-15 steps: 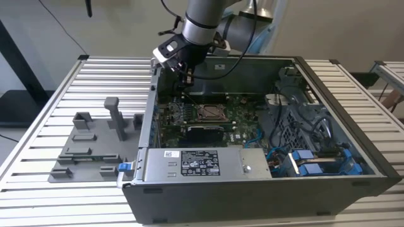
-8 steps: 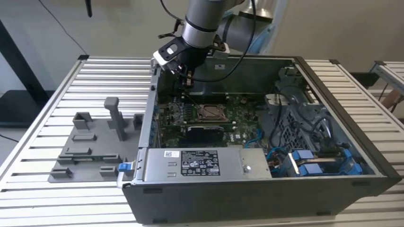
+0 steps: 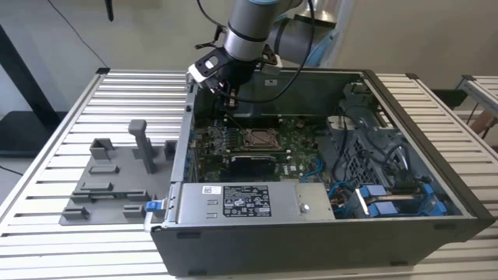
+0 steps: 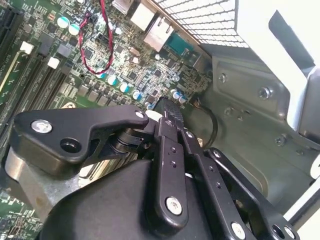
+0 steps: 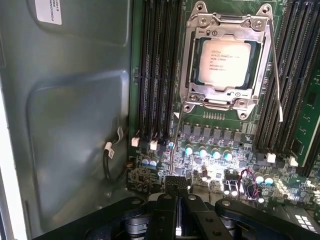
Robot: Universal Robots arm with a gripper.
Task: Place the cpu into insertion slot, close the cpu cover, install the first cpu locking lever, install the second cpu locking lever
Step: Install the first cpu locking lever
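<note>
The cpu, a silver-topped square chip, lies in its socket on the green motherboard. The cpu cover, a thin metal frame, lies down around it. One thin locking lever runs from the socket's corner toward my gripper, whose black fingers are shut together just past the lever's end. The second lever runs along the socket's other side, over the memory slots. In the exterior view my gripper hangs inside the case near its back wall, behind the socket. The second wrist view has the shut gripper over the board.
The open computer case lies on a slatted table. A grey power-supply box sits at the front, blue cables at the exterior view's right. A grey fixture plate lies left of the case. The case wall stands close beside the gripper.
</note>
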